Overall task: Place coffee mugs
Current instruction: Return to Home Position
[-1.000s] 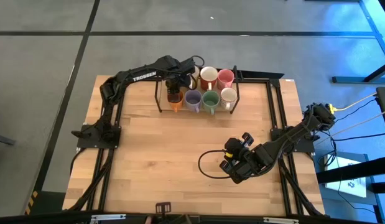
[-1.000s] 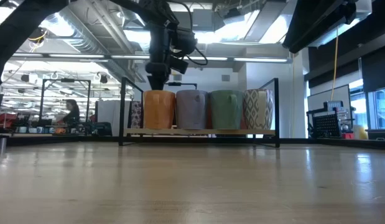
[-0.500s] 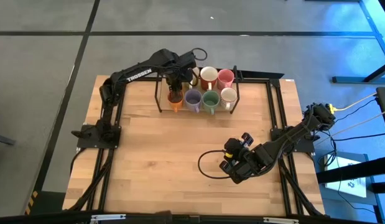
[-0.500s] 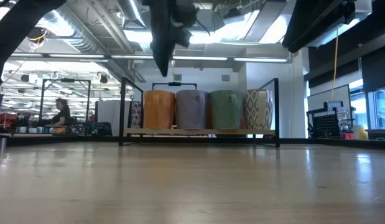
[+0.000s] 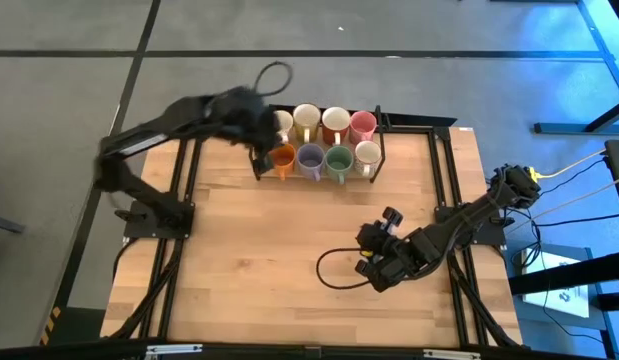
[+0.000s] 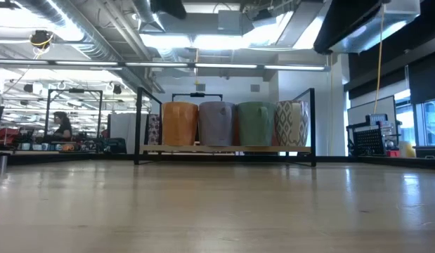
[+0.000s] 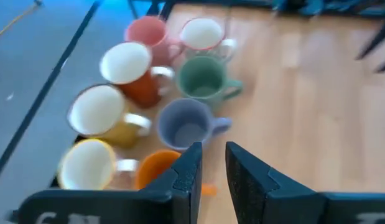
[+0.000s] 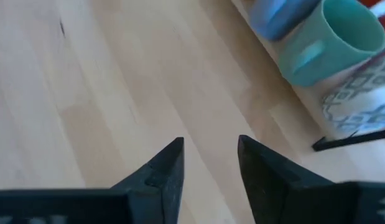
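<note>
Hanging above the left end of the rack (image 6: 224, 149), the left gripper (image 7: 214, 149) looks down on the mugs. Its two fingers stand a narrow gap apart with nothing between them. Its arm, blurred in the high view, reaches in from the left side of the table (image 5: 269, 280). The rack sits at the middle of the table's far edge and holds all eight coffee mugs upright, in two rows of four. The rear row, left to right in the high view, is the rear-left mug (image 5: 280, 122) and the second rear mug (image 5: 307, 118), both pale inside, then the rust-sided mug (image 5: 336, 120) and the pink mug (image 5: 362, 125). The front row, left to right, is the orange mug (image 5: 283, 158), the lavender mug (image 5: 310, 158), the green mug (image 5: 338, 160) and the patterned white mug (image 5: 367, 153). In the low view these four stand side by side on the rack's wooden shelf, close together. In the left wrist view the handles are turned toward the open table. The right gripper (image 8: 209, 140) sits over the right near part of the table, well apart from the rack. It faces the front row with its fingers spread, and only bare wood shows between them.
</note>
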### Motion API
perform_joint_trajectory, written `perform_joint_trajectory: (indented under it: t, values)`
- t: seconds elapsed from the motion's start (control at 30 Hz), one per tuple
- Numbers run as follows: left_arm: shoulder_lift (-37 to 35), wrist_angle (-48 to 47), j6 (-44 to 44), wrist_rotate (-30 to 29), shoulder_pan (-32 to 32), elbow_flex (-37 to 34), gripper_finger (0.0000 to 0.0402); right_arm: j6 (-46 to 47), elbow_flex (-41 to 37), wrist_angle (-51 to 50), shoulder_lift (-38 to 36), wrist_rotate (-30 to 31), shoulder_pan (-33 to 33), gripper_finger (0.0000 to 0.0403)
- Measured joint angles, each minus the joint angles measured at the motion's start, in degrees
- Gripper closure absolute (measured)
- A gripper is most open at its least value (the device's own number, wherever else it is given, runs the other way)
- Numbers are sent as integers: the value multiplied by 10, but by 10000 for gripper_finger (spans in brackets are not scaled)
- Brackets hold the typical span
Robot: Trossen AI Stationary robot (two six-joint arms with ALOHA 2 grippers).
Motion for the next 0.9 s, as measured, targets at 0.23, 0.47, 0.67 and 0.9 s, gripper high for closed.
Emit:
perform_joint_trajectory:
  t: [0.23,0.47,0.67,0.9]
  values:
    - [-192,162,-77,63,-58,-252,353,-130,-10,51,-12,-21,-15,349]
    - [-311,224,-173,81,-99,-405,368,-239,-197,384,-122,-215,-60,387]
    - [-336,261,-167,48,-99,-450,369,-246,-360,603,-258,-274,-105,398]
    - [-363,393,-70,127,-99,-514,370,-262,-511,794,-414,-264,-136,396]
